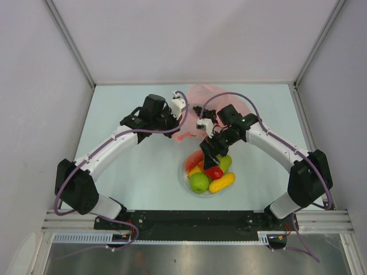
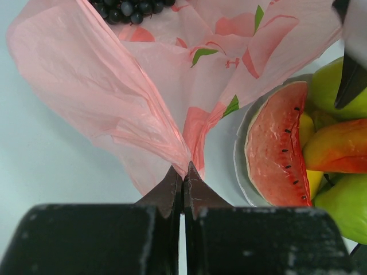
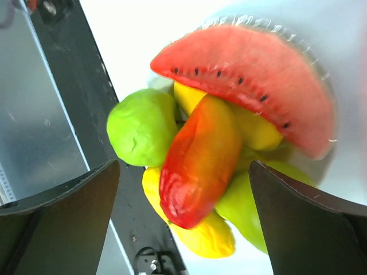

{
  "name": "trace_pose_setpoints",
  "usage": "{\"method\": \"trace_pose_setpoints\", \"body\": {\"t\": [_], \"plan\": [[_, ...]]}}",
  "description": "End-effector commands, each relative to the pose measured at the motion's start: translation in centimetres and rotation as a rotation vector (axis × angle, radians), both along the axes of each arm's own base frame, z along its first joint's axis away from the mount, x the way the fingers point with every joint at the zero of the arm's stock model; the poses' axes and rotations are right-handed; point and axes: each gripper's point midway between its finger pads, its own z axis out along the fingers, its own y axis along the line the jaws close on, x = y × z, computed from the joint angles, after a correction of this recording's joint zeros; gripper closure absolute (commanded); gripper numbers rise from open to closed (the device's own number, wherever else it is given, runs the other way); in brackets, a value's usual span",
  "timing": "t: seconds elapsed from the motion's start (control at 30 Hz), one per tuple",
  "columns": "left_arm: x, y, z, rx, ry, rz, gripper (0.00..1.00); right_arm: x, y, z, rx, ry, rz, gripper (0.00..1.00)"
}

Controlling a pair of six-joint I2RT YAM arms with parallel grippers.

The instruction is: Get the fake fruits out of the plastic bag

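- Left end effector (image 2: 182, 179) pressed together, pinching a gathered fold of the pink plastic bag (image 2: 143, 86), lower centre of left wrist view.
- Bag fans out toward the top of that frame over the table (image 2: 34, 172). Dark grape bunch (image 2: 129, 8) at top edge; in or on the bag, can't tell.
- Right end effector (image 3: 183, 166) spread, above the fruit pile.
- Plate (image 2: 238, 154), just right of the bag, holds watermelon slice (image 3: 246, 80), green apple (image 3: 140, 126), red-orange oblong fruit (image 3: 198, 160), yellow fruit (image 3: 200, 240) underneath.

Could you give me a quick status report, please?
Left gripper shut on the bag. Right gripper open above the fruits on the plate. Grapes by the bag, not on the plate.
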Motion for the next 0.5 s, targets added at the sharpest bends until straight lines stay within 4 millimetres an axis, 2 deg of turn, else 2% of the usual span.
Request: {"method": "trace_pose_setpoints", "body": {"t": [0.0, 0.03, 0.1, 0.23, 0.27, 0.3, 0.33, 0.4, 0.47], "plan": [[0.5, -0.4, 0.9, -0.022, -0.021, -0.01, 1.0, 3.3, 0.4, 7.2, 0.219, -0.178, 0.021, 0.0], [0.6, -0.4, 1.0, -0.019, -0.026, -0.014, 1.0, 3.6, 0.5, 8.3, 0.251, -0.19, 0.002, 0.0], [0.7, -0.4, 1.1, -0.015, -0.032, -0.015, 1.0, 5.9, 0.7, 10.5, 0.301, -0.241, -0.076, 0.0], [0.9, -0.3, 1.6, -0.009, -0.052, -0.023, 1.0, 8.9, 1.1, 11.8, 0.3, -0.257, -0.167, 0.0], [0.9, -0.4, 1.9, -0.009, -0.059, -0.026, 1.0, 10.0, 1.2, 10.9, 0.283, -0.241, -0.181, 0.0], [1.0, -0.4, 2.1, -0.007, -0.064, -0.03, 1.0, 11.0, 1.0, 10.8, 0.281, -0.247, -0.201, 0.01], [0.9, -0.4, 2.1, -0.004, -0.062, -0.033, 1.0, 12.4, 0.9, 10.7, 0.263, -0.27, -0.241, 0.08], [1.0, -0.6, 2.5, -0.015, -0.065, -0.038, 1.0, 15.3, 0.8, 9.9, 0.249, -0.304, -0.323, 0.14], [1.2, -1.0, 3.3, -0.03, -0.071, -0.053, 1.0, 18.6, 0.3, 8.3, 0.2, -0.373, -0.407, 0.26]]}}
